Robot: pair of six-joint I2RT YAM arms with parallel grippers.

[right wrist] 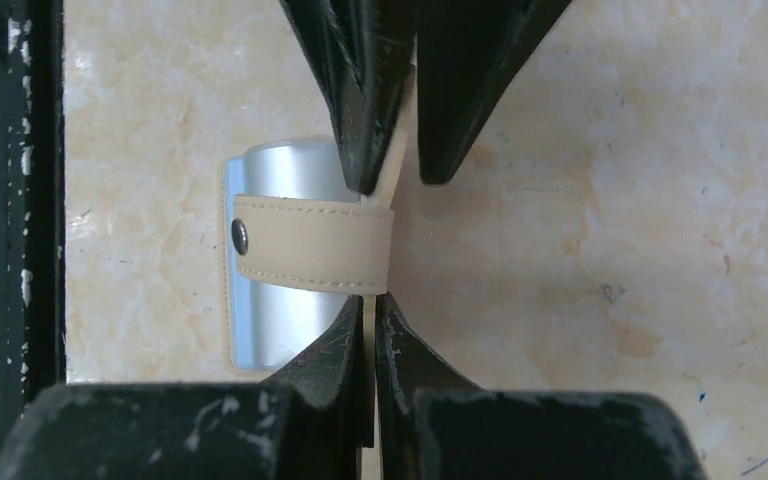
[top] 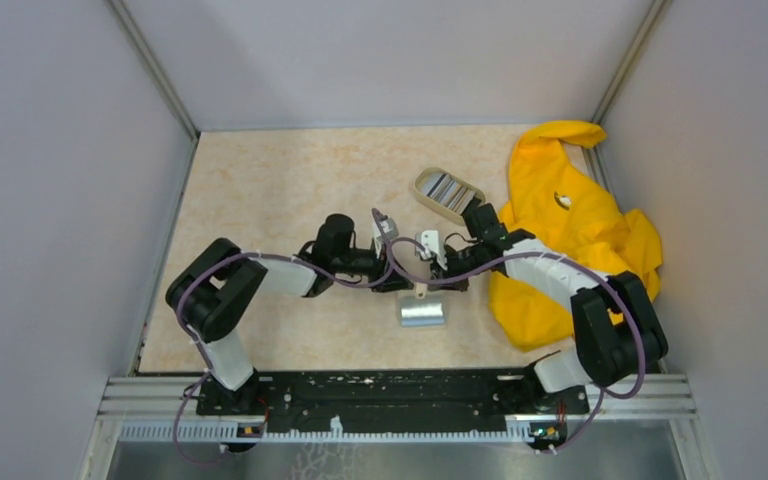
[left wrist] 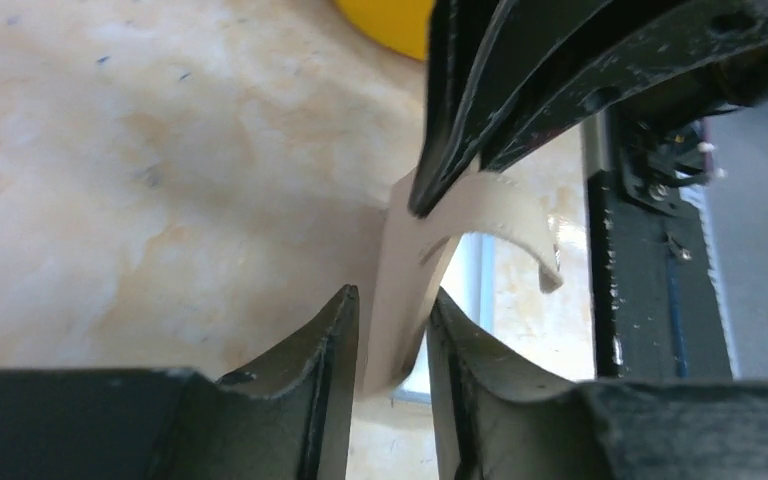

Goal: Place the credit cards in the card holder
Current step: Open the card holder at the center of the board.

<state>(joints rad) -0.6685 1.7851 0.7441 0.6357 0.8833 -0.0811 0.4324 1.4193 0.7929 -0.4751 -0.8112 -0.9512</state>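
Closest to the arm bases, the card holder lies flat on the table, midway between the two arms, with its silvery body running left to right in the top view. Its tan flap stands up off that body. The right wrist view shows the flap's snap button facing the bases.

Both grippers meet on the flap just above the holder. The right gripper is closed tight and pinches the flap's edge between its fingertips. The left gripper comes in from the opposite side. Its jaws stand slightly apart around the same flap, with a gap showing beside the leather, so it looks to bracket the flap rather than clamp it.

Farther out, the credit cards sit as a striped stack in an oval beige dish, with none yet in the holder. The stack lies beyond both grippers and a little to the robot's right, and its long axis runs diagonally. It is therefore on the right arm's side, but that arm is busy holding the flap. The slack left gripper looks the freer one to reach past the holder for a card. A yellow cloth is heaped along the right edge of the table.
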